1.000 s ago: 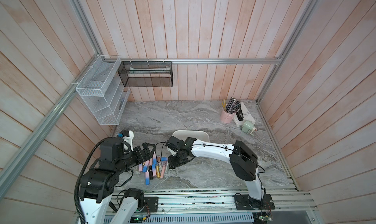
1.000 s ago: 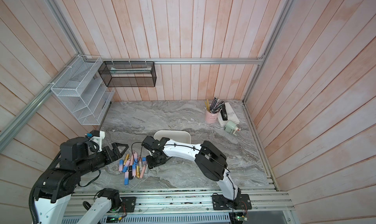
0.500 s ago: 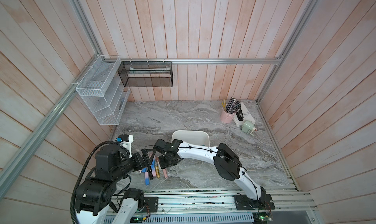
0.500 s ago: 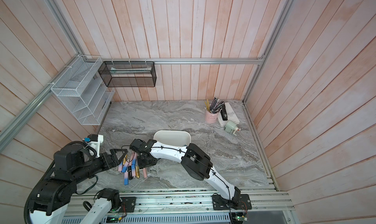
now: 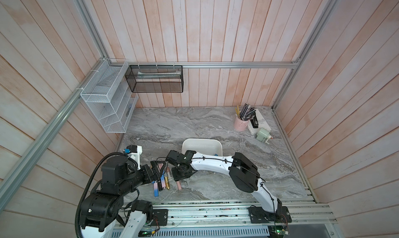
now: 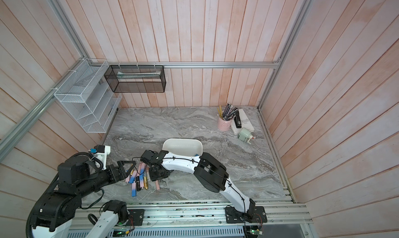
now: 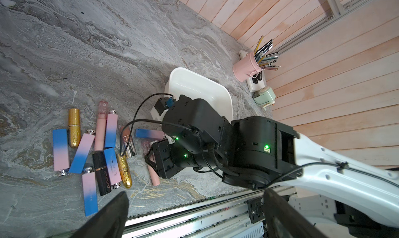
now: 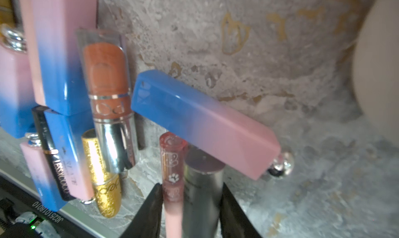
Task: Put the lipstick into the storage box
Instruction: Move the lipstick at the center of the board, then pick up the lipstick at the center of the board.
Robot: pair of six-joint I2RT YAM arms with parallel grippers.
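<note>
In both top views your storage box sits on the marble; only a blue bit shows at its near edge; the lipsticks lie clustered just beside it; the pink cup holds pencils.

Left wrist: your left gripper gapes, empty.

Right wrist: your right gripper flanks a pink gloss tube and a silver-capped tube; whether it has clamped them cannot be told.

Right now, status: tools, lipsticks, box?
Left tool open beside lipstick pile. Right tool straddles slim pink gloss tube and silver cylindrical tube together, grip unconfirmed. Blue-to-pink square lipstick lies at their tips. White plastic storage box nearby.
</note>
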